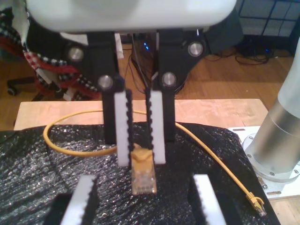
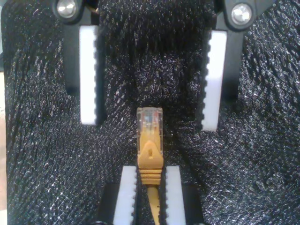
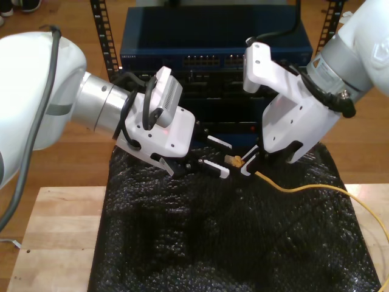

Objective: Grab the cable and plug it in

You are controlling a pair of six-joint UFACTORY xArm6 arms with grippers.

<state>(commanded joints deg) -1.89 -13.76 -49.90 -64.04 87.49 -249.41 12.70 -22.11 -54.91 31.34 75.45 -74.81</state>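
Note:
The yellow-orange cable trails off toward the exterior view's right. My second gripper is shut on the boot just behind the cable's clear plug and rides on the arm at the exterior view's right. It holds the plug above the black mat. My first gripper is open and belongs to the arm at the exterior view's left. It faces the second gripper head-on. The plug's tip points at the gap between the wide-spread white fingers. The cable loops on the mat behind the second gripper.
A black bubble-wrap mat covers the wooden table. A blue network switch with rows of ports stands in a rack behind the grippers. The cable's other plug lies on the mat near an arm's silver base.

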